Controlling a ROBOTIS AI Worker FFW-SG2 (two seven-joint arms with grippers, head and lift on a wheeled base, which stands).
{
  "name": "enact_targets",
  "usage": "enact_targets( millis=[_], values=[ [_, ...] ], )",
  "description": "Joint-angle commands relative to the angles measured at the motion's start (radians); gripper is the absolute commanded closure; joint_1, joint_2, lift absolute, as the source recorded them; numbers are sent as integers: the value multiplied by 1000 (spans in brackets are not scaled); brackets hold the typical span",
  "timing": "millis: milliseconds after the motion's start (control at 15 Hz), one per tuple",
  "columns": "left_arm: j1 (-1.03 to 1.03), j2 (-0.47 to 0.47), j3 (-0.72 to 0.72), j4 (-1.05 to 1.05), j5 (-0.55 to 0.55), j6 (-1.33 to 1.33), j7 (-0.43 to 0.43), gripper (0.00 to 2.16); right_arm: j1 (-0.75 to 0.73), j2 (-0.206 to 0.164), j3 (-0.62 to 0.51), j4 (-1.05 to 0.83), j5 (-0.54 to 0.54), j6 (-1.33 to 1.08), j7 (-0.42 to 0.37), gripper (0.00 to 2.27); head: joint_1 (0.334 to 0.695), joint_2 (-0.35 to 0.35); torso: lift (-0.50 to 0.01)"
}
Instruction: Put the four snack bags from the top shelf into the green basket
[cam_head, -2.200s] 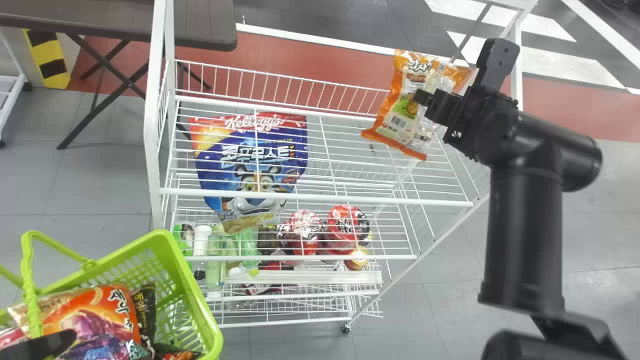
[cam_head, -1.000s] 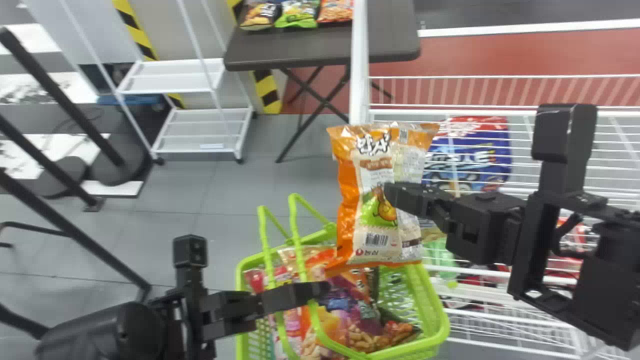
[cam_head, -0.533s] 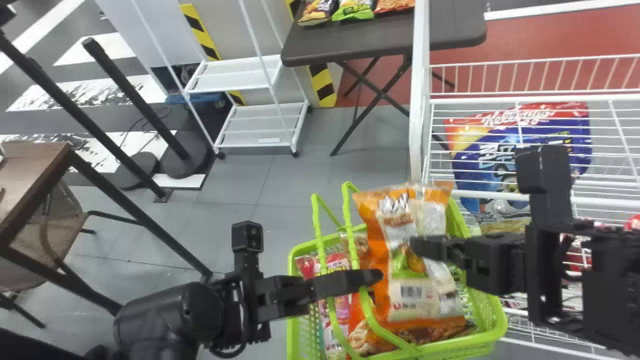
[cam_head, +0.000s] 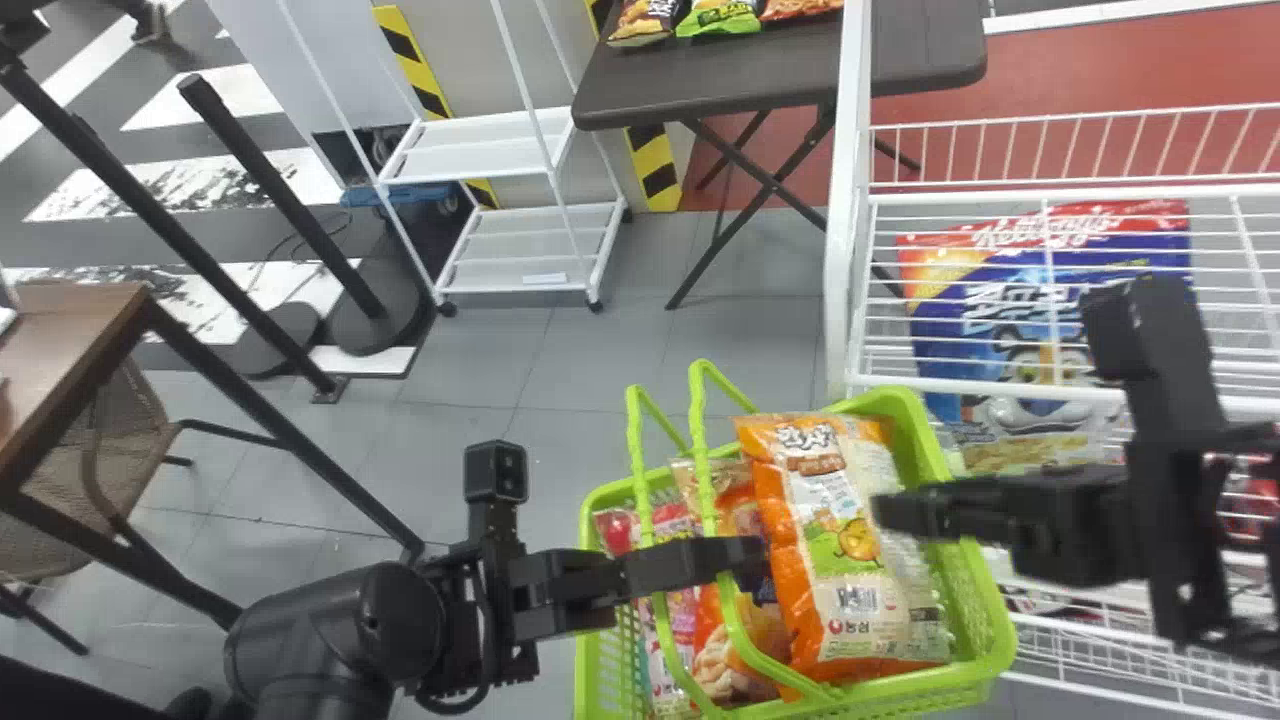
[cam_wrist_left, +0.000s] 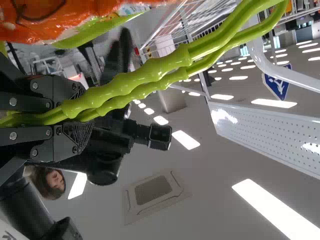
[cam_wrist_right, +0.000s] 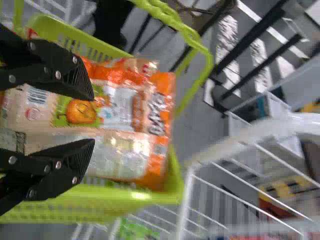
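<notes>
1. One orange-and-cream snack bag (cam_head: 830, 540) to report inside the green basket (cam_head: 900, 402), lying printed face up and slanted, along the basket's right side, with its top end toward the far rim and its bottom end by the near rim
2. Packed to the left of it, toward the basket's left rim: a pink bag (cam_head: 672, 515) and, nearer the middle, an orange-and-brown bag (cam_head: 735, 640), partly hidden by the arched handles (cam_head: 702, 450)
3. Clamped on those handles with the left gripper (cam_head: 745, 563); seen from its own wrist, pinching both green bars together in the left gripper (cam_wrist_left: 75, 117)
4. Open at the bag's right side with the right gripper (cam_head: 885, 512); from its wrist view, fingers partly apart on the right gripper (cam_wrist_right: 94, 120), with the bag beyond the gap and nothing pinched; cannot tell whether touching the bag
5. Set just beside the basket's far right corner: the white wire rack (cam_head: 845, 250), with a blue-and-red cereal bag (cam_head: 1040, 320) behind its wires
6. Placed farther off, side by side toward the left end of a dark folding table (cam_head: 700, 90): a brown-and-yellow bag (cam_head: 640, 22), a green bag (cam_head: 720, 18) and an orange bag (cam_head: 800, 8)
7. Parked left of that table: a white trolley (cam_head: 520, 250)
</notes>
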Motion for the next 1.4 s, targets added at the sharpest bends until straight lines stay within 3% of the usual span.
enact_targets(
  millis=[0,67,267,400,533,667,1333],
  values=[
    [8,0,5,-4,0,-4,-10,2145,99,-2,-14,-143,267,-141,-9,16,695,231,0],
    [13,0,5,-7,-3,-16,-10,2145,174,-2,-26,-154,344,-316,-9,16,695,195,0],
    [36,0,4,-50,-59,-74,-10,2145,380,3,-88,-71,423,-893,-10,16,695,78,0],
    [96,0,19,-122,-85,-157,-10,2145,444,23,-118,53,457,-1181,-7,19,695,2,0],
    [140,-1,28,-190,-158,-218,-10,2145,483,73,-172,161,480,-1421,52,19,695,-28,0],
    [185,0,20,-250,-209,-252,-10,2145,515,73,-215,199,482,-1506,128,26,695,-41,0],
    [305,-3,11,-371,-266,-246,-10,2145,575,73,-221,268,498,-1651,128,33,695,-115,0]
  ],
)
